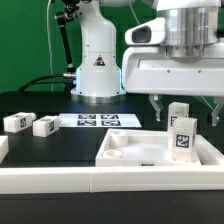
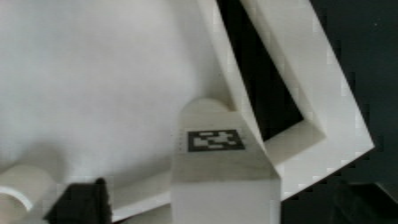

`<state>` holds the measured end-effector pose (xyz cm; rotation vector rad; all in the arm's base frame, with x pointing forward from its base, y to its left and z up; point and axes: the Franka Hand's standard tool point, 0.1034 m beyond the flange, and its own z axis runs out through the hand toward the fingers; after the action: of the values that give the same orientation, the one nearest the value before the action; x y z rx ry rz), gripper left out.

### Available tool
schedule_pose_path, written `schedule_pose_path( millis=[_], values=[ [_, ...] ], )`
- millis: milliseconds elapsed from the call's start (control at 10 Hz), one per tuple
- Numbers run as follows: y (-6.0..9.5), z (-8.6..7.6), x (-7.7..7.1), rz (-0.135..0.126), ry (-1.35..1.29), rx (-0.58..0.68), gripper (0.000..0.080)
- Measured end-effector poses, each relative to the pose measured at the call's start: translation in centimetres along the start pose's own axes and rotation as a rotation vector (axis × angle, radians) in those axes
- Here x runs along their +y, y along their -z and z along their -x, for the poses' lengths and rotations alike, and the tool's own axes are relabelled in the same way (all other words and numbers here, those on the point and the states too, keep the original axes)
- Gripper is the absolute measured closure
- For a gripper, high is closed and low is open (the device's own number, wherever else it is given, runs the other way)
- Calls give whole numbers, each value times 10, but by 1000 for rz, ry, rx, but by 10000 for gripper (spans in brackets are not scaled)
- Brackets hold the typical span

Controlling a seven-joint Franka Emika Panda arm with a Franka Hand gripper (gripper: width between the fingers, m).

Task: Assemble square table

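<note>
1. In the exterior view, the gripper (image 1: 186, 108) is hanging over the right side of the scene. Its dark fingers (image 1: 155, 108) are standing spread wide, one on each side of the near leg, and a gap is showing on both sides. They are pinching nothing.
2. The far leg is standing upright on its own, over the far right part of the square tabletop (image 1: 130, 155). That suggests it is seated there well enough to stay up without the grip.
3. The near leg (image 1: 182, 142) is standing upright closer to the camera on the same slab, with its tag facing the viewer.
4. The square tabletop is lying flat with its recessed side up, tight against the white rail (image 1: 50, 182) along the near edge. The rail is probably bracing it against sideways push while legs are going in.
5. Two loose legs (image 1: 17, 122) (image 1: 45, 125) are lying on the black table at the left, well apart from the slab and waiting their turn. The marker board (image 1: 100, 120) is lying beyond them, in front of the robot base (image 1: 98, 65).
6. In the wrist view, a tagged leg (image 2: 217, 150) is filling the middle and rising from the white square tabletop (image 2: 89, 80) beside its raised rim (image 2: 311, 90).
7. A dark shape (image 2: 80, 200) is showing beside a rounded white part (image 2: 27, 185). I cannot tell from this view whether it is a fingertip.
</note>
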<state>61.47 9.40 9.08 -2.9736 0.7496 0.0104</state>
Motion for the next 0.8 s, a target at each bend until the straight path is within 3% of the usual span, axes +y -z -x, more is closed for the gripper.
schedule_pose_path(
  millis=[800],
  values=[
    [5,7,2,16,112,-15,151]
  ],
)
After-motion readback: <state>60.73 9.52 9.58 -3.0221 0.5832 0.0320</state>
